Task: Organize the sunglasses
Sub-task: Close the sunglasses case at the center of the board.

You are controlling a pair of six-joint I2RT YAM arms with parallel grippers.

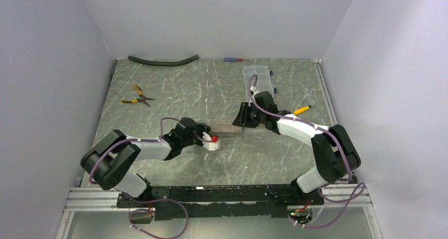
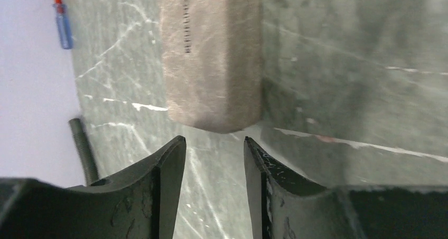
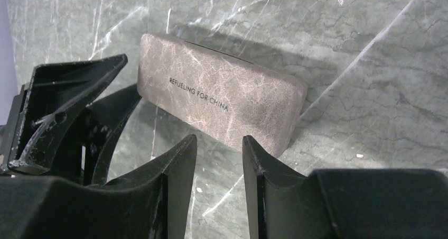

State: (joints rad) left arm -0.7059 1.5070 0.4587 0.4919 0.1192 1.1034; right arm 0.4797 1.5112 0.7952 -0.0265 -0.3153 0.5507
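Note:
The sunglasses are out of view. A brown rectangular case [image 1: 224,129] lies closed on the table's middle, lettering on its lid. My left gripper [image 2: 215,139] stands open just short of the case's [image 2: 211,54] left end, nothing between its fingers. In the top view the left gripper [image 1: 211,141] is almost touching that end. My right gripper [image 3: 219,138] is open too, a little off the long side of the case [image 3: 222,104] near its right end, and holds nothing. From the top, the right gripper [image 1: 242,120] sits at the case's far right corner.
Yellow-handled pliers [image 1: 136,95] lie at the left. A black hose [image 1: 164,61] and a blue-and-red screwdriver [image 1: 232,60] lie along the back wall. A clear plastic box [image 1: 259,77] and a yellow-handled tool [image 1: 301,110] sit beside the right arm.

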